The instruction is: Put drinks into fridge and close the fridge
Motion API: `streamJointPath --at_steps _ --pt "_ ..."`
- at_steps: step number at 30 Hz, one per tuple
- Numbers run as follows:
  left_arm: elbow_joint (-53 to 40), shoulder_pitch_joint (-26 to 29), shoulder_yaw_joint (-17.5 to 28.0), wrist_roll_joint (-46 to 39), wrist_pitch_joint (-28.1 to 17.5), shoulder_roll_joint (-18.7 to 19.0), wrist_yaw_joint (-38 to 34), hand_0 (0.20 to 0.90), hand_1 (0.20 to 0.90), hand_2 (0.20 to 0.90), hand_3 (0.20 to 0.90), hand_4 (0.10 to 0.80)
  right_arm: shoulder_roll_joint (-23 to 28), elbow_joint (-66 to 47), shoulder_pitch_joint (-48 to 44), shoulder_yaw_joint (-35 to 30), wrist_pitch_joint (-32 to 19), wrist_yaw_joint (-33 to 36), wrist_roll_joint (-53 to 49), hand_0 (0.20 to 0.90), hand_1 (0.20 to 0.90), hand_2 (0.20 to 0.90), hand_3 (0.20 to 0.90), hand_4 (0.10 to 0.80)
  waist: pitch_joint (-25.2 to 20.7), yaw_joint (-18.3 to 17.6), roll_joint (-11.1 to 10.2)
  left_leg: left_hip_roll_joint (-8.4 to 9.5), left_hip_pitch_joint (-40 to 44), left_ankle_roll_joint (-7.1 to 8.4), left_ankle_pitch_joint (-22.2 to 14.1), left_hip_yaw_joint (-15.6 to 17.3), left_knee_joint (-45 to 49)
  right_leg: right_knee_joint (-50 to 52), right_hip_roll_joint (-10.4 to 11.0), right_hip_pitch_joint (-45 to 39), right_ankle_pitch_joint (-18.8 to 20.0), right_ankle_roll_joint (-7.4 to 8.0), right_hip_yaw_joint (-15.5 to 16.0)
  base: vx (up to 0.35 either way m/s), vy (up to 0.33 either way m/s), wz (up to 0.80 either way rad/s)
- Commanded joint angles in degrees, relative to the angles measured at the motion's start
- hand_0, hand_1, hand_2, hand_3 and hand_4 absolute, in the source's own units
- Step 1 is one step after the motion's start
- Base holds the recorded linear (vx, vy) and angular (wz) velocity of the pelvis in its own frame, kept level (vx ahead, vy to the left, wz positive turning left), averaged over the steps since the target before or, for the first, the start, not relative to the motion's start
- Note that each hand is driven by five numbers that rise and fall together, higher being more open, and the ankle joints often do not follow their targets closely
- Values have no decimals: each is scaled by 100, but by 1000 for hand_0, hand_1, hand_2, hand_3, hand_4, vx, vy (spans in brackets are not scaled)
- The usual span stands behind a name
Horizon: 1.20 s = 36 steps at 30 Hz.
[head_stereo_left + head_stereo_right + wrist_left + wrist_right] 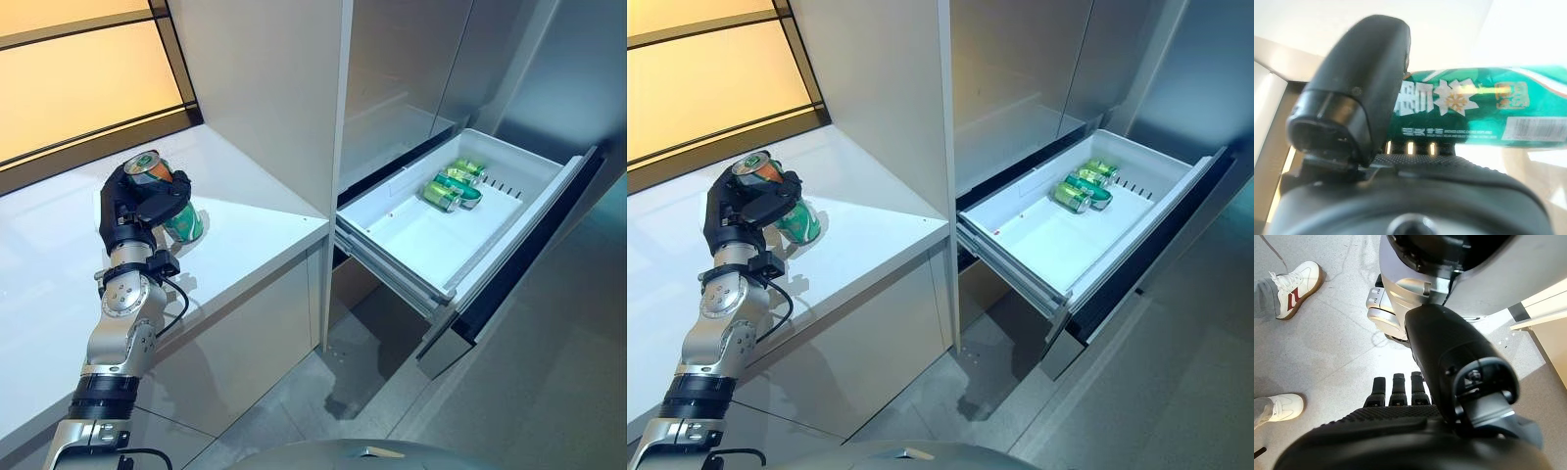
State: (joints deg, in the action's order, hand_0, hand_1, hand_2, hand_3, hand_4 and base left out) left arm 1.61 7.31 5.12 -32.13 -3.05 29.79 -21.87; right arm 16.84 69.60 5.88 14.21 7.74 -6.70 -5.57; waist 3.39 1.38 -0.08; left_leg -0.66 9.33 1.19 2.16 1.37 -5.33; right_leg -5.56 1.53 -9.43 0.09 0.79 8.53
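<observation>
While you looked from the head, your left hand was wrapped round a green can on the white counter, with the open fridge drawer well off to its right. Its wrist view showed the can lying crosswise under the thumb. Your right hand hung loose and empty over the floor.

I see print on green can in left robot hand: white characters beside flower emblem, smaller white line beneath, barcode near one end. None clear enough for me to read. Cans in drawer: markings too small to make out.
</observation>
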Motion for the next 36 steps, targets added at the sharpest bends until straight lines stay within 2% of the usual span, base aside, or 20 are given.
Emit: streamJointPath --at_steps 1,12,20,22,26,34,36 --pt "-71 1014 370 15 -757 265 69 300 300 300 200 100 -142 4 -275 19 -24 -252 -54 900 900 900 900 800 -103 -66 2 226 -68 -43 -593 -380 33 88 30 -19 -264 352 -32 0 0 0" --pt "-150 1024 379 -14 -965 258 97 300 300 300 200 100 -122 -20 -271 44 -7 -236 47 900 900 900 900 800 -95 -64 -3 220 -61 -37 -592 -385 33 92 32 -24 -264 351 -23 0 0 0" --pt "-391 1035 348 -109 -1099 280 214 300 300 300 200 100 -17 -225 -336 316 -264 -272 592 900 900 900 900 800 -92 -32 -12 219 -68 -29 -586 -420 33 91 43 -31 -270 346 -4 0 0 0" --pt "-461 1084 283 -468 -1035 264 436 300 300 300 200 100 38 -470 -399 554 -480 -372 944 900 900 900 900 800 -91 -12 -13 218 -66 -26 -583 -432 33 86 49 -39 -269 345 16 0 0 0" --pt "-645 1111 120 -559 -1045 218 580 300 300 300 200 100 128 -1167 -533 1016 -665 -549 1401 900 900 900 900 800 -90 25 -21 222 -73 -13 -563 -463 33 83 60 -47 -264 341 47 0 0 0" --pt "-1026 1152 -253 -364 -1349 175 984 300 300 300 200 100 308 -3011 -814 1511 -570 -632 1442 900 900 900 900 800 -94 79 -41 240 -96 -14 -531 -533 33 81 83 -53 -251 331 95 0 0 0" --pt "-1074 1165 -302 -346 -1377 185 1032 300 300 300 200 100 340 -3247 -864 1551 -776 -696 1421 900 900 900 900 800 -91 88 -47 241 -99 -12 -529 -534 33 80 87 -52 -246 333 101 0 0 0"
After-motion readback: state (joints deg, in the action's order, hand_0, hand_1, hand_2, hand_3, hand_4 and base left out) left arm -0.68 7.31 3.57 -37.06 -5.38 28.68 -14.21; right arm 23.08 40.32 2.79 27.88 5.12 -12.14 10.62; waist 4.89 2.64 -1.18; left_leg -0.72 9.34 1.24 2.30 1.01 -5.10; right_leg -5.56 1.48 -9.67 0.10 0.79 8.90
